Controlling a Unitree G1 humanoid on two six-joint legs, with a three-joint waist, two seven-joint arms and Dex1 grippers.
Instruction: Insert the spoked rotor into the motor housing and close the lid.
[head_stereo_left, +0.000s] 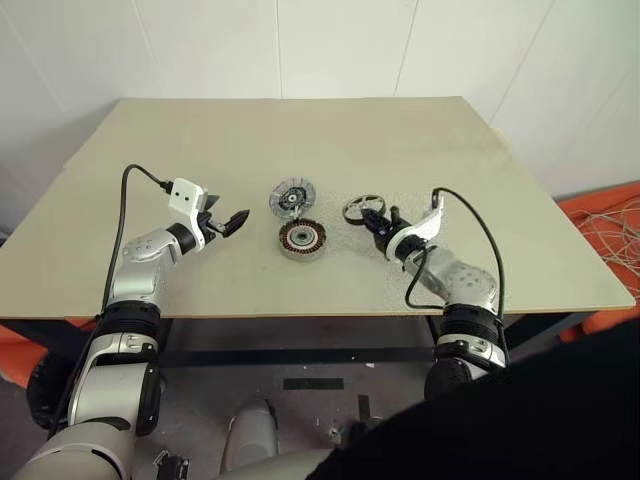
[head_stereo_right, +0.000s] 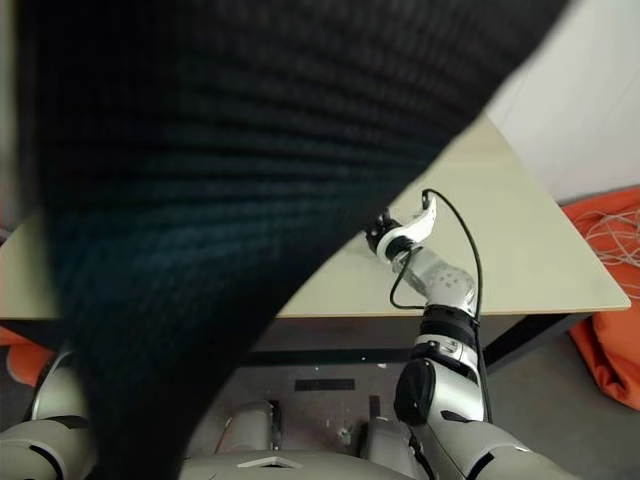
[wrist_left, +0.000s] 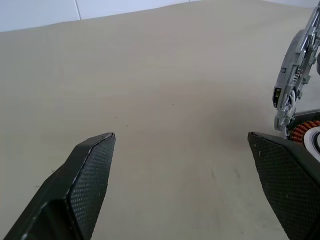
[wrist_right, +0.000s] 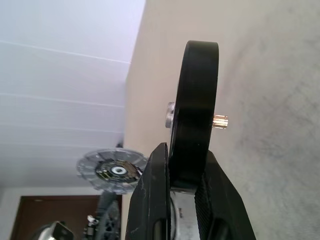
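Observation:
The spoked rotor (head_stereo_left: 361, 208) is right of the table's middle, tilted up on its edge. My right gripper (head_stereo_left: 378, 223) is shut on its rim. In the right wrist view the rotor's dark rim (wrist_right: 195, 100) stands edge-on between the two fingers (wrist_right: 152, 200), with a small shaft sticking out sideways. The motor housing (head_stereo_left: 302, 238), a round cup with copper windings, rests at the centre. The lid (head_stereo_left: 292, 198), dark and ribbed with a pale centre, stands tipped up on edge just behind it. My left gripper (head_stereo_left: 237, 222) hangs open left of the housing, its fingers (wrist_left: 90, 175) wide apart with nothing between them.
The beige table (head_stereo_left: 300, 130) has bare surface all around the parts. An orange mat with loose white cables (head_stereo_left: 610, 230) lies on the floor past the right edge. A dark blurred shape (head_stereo_right: 200, 200) hangs close before the right eye.

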